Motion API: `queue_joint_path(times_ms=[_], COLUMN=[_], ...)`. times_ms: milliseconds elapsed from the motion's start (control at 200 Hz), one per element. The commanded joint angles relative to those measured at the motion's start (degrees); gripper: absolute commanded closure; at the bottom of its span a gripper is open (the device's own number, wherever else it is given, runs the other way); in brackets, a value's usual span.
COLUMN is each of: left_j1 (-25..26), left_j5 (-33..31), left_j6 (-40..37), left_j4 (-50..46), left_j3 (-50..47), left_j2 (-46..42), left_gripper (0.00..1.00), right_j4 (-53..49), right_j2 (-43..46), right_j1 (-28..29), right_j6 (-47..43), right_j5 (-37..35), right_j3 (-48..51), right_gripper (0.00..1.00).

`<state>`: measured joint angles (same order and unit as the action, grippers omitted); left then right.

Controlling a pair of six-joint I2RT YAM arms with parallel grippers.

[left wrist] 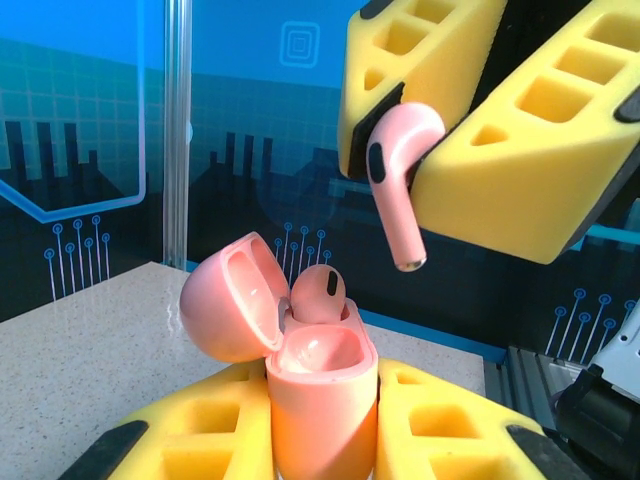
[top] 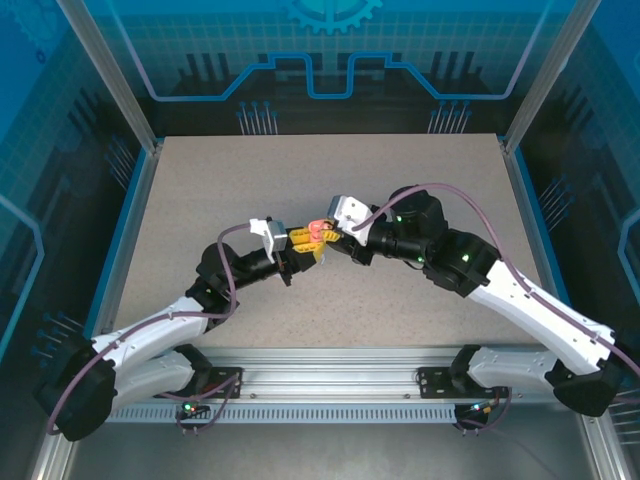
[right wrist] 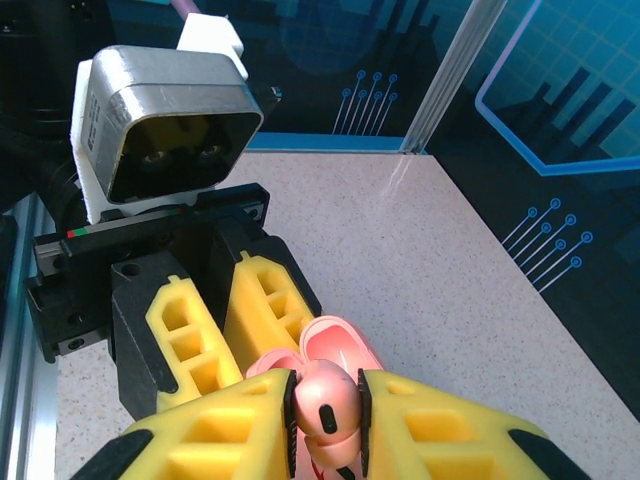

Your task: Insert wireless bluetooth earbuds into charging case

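You have the left gripper [left wrist: 320, 432] clamped on the open case [left wrist: 322, 395], lid [left wrist: 225, 300] back, so its free socket [left wrist: 320, 352] faces up; the right gripper [left wrist: 440, 130] pinches an earbud [left wrist: 395, 170] just above the case, stem down for insertion

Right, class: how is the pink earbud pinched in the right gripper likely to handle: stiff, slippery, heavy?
Probably stiff: the pink earbud holds its stem straight below the right gripper. Its glossy, rounded head is pinched only at the sides, so it may slip or pivot. Likely light: it looks tiny beside the pink charging case.
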<state>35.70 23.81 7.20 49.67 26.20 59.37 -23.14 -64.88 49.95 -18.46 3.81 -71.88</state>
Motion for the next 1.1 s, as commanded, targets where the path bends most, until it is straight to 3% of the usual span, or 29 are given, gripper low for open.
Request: queue_joint_path(times_ms=[0,440,1096], left_j1=[0.2,0.2,0.2], left_j5=[0.5,0.5,0.2], left_j6=[-0.1,0.0,-0.3], left_j4=[2.7,3.1,3.4], left_j3=[1.6,1.4,0.7], left_j2=[-0.1,-0.1,-0.7], left_gripper=[1.00,1.00,1.00], right_j4=[-1.3,-1.5,-5.2], right_j2=[-0.7,-3.7,-4.2], right_j1=[1.4,3.7,4.7], right_j6=[-2.5,-5.0,-5.4], right_j5=[-2.3,-7.5,-7.1], right_j3=[-2.5,-3.8,-3.4], right_gripper=[0.76,0.76,0.75])
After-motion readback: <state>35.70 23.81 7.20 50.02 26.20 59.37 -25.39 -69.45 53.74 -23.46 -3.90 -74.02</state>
